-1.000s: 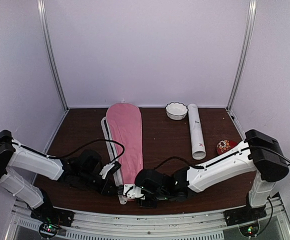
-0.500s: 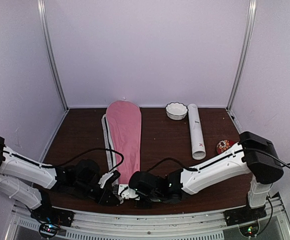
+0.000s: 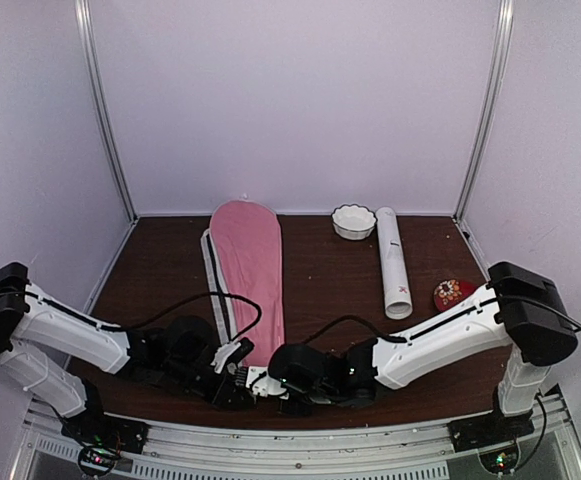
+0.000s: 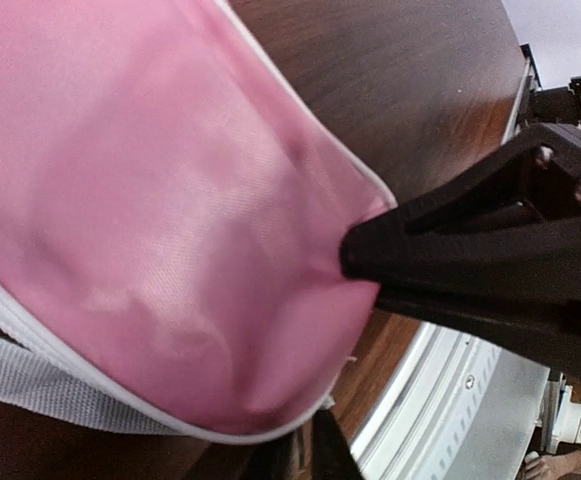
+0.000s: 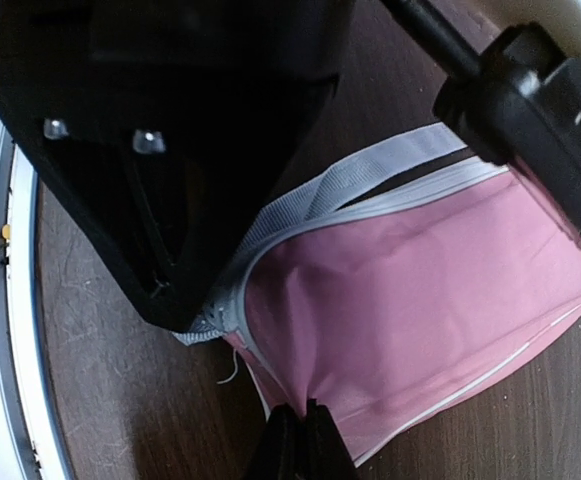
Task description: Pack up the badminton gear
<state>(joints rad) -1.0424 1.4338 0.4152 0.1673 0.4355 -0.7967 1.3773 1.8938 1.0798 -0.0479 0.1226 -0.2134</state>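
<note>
The long pink racket-shaped cover (image 3: 250,262) lies lengthwise on the table, wide end far, narrow end near. Both grippers meet at its narrow near end. My left gripper (image 3: 240,383) is slightly open and opening at the cover's white-trimmed edge; the left wrist view shows its fingertips (image 4: 305,445) under the pink fabric (image 4: 170,200). My right gripper (image 3: 271,382) is shut and pinches a fold of pink fabric (image 5: 410,300) between its fingertips (image 5: 303,425). The long white tube (image 3: 393,262) lies at the right, apart from both grippers. Rackets and shuttlecocks are out of view.
A small white scalloped bowl (image 3: 353,221) stands at the back beside the tube's far end. A red patterned dish (image 3: 453,293) sits near the right edge. The cover's grey-white strap (image 5: 355,178) trails beside its zip edge. The metal rail (image 4: 470,400) runs along the near table edge.
Both grippers stayed at the cover's near end, moving nearer and leftward, then a little right again. The cover's near end moved with them and its left white edge shows more.
</note>
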